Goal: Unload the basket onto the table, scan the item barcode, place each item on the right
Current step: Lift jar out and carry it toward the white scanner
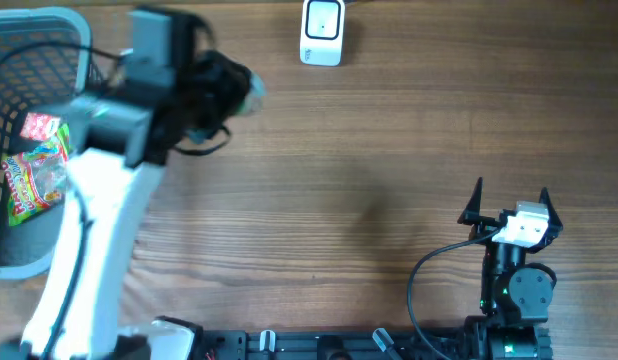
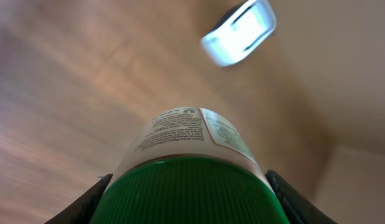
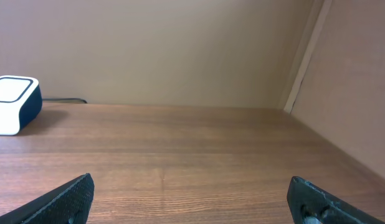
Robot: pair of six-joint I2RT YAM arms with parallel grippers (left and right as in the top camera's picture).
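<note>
**A:** Where's the bottle at?
**B:** The left claw has it clamped by the green cap, over the desk's far half, left of the scanner. The right claw gapes wide at the near-right corner.

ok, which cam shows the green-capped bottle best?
Left wrist: the bottle fills the lower middle of the frame, green cap and label text close up. Overhead shows only a sliver of it past the left arm. Right wrist shows none of it.

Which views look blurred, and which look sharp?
Left wrist: the scanner and table are smeared, while the bottle in the left pincer is fairly sharp. Overhead: the left arm looks soft. Right wrist: sharp throughout.
</note>
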